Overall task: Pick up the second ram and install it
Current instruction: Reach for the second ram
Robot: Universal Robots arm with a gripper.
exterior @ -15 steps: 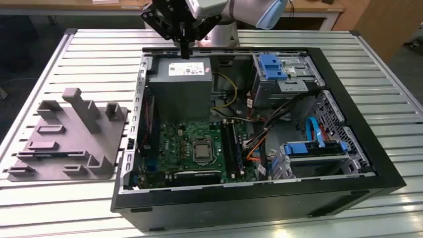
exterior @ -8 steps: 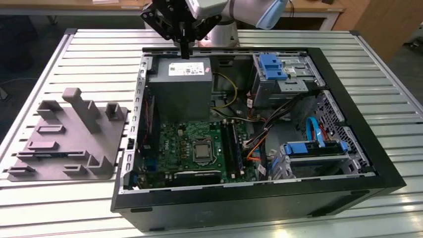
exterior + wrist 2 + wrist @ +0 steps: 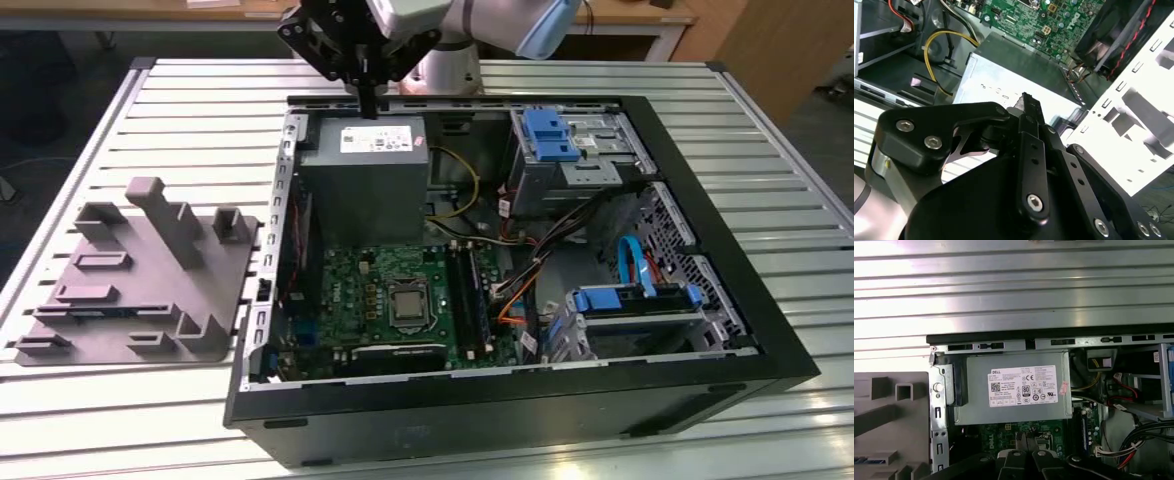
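The gripper (image 3: 368, 104) hangs over the rear edge of the open computer case (image 3: 534, 415), just above the grey power supply (image 3: 363, 180), and the arm rises out of the top of the exterior view. Its jaws are drawn together with nothing clamped between them; in both wrist views the black tips meet in a narrow point, over the power supply's labelled face in the second and over the green motherboard in the first. The second ram (image 3: 869, 460) is well apart from the gripper. It lies as a thin blue-green strip in a slot of the grey fixture tray (image 3: 134, 290), which sits on the slatted metal worktop (image 3: 200, 100) just beside the case on the exterior view's left. In the exterior view the same strip reads as a dark line low in the tray, near its front. Inside the case the green motherboard (image 3: 380, 285) lies flat below the power supply, with a square processor socket (image 3: 404, 300) near its middle and long black memory slots (image 3: 467, 290) running along the exterior view's right of that socket; whether any slot is filled cannot be told. 2 blue drive carriers (image 3: 547, 135) sit toward the exterior view's right, 1 at the rear and 1 nearer the front. A yellow cable (image 3: 939, 42) loops beside the power supply in the second wrist view.
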